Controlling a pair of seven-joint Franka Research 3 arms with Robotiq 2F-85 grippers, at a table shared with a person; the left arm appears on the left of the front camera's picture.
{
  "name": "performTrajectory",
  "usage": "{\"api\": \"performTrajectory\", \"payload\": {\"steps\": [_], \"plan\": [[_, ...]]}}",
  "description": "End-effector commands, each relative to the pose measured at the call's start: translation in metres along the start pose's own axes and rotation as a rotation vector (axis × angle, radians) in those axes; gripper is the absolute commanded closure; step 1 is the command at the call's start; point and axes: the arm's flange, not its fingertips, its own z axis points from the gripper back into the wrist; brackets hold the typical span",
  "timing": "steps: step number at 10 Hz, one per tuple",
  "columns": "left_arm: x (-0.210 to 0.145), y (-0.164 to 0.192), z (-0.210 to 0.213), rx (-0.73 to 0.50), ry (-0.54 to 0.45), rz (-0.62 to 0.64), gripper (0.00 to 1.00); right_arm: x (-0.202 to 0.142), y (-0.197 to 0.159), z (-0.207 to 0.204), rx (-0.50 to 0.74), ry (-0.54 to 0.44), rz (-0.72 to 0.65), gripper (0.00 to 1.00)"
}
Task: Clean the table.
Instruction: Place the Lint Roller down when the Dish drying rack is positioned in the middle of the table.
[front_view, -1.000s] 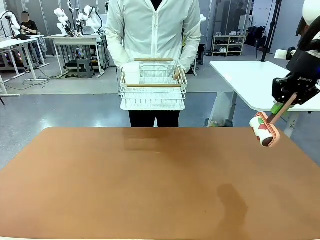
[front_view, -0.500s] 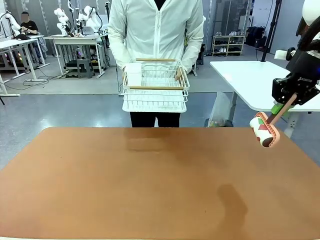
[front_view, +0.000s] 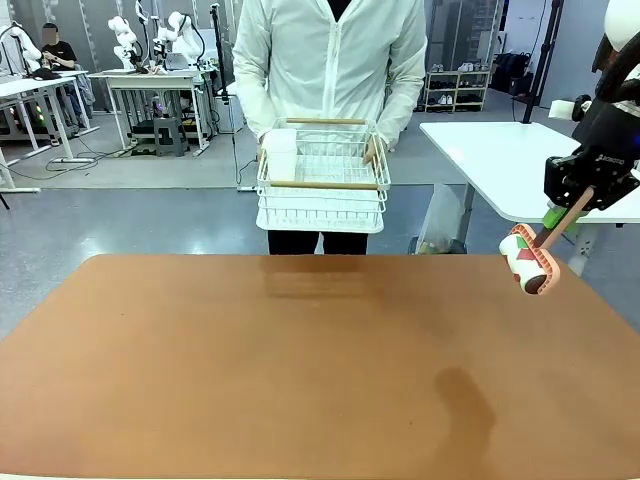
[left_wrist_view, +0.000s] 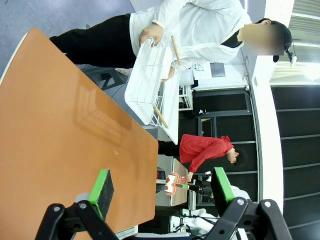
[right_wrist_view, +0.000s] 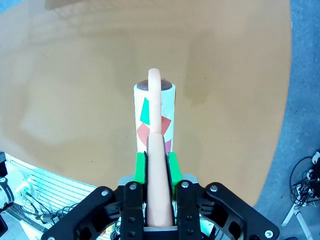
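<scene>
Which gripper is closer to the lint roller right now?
Right. The right gripper is shut on the handle of the lint roller, holding it over the table near its right edge. The left gripper hangs open at the table's other side, the roller far off across it.

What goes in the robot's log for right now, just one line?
left gripper: open, empty | right gripper: shut on lint roller, above table | person: holding white dish rack at far side

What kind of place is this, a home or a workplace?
Most likely a robotics lab or workshop, not a home: the table stands on a bare grey floor, work benches with cables under them line the back, and the right claw holds a roller by its handle.
</scene>
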Motion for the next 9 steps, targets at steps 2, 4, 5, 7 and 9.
{"api": "performTrajectory", "payload": {"steps": [2,4,5,7,9], "plan": [[0.0011,-0.0018,0.0026,-0.012,-0.003,-0.002,0.00,0.0009,0.0049,0.0038,-0.014,0.005,-0.017,0.79],[0.0011,-0.0018,0.0026,-0.012,-0.003,-0.002,0.00,0.0009,0.0049,0.0038,-0.014,0.005,-0.017,0.79],[0.0011,-0.0018,0.0026,-0.012,-0.003,-0.002,0.00,0.0009,0.0049,0.0038,-0.014,0.005,-0.017,0.79],[0.0011,-0.0018,0.0026,-0.012,-0.003,-0.002,0.00,0.0009,0.0049,0.0038,-0.014,0.005,-0.017,0.79],[0.0011,-0.0018,0.0026,-0.012,-0.003,-0.002,0.00,0.0009,0.0049,0.0038,-0.014,0.005,-0.017,0.79]]}}
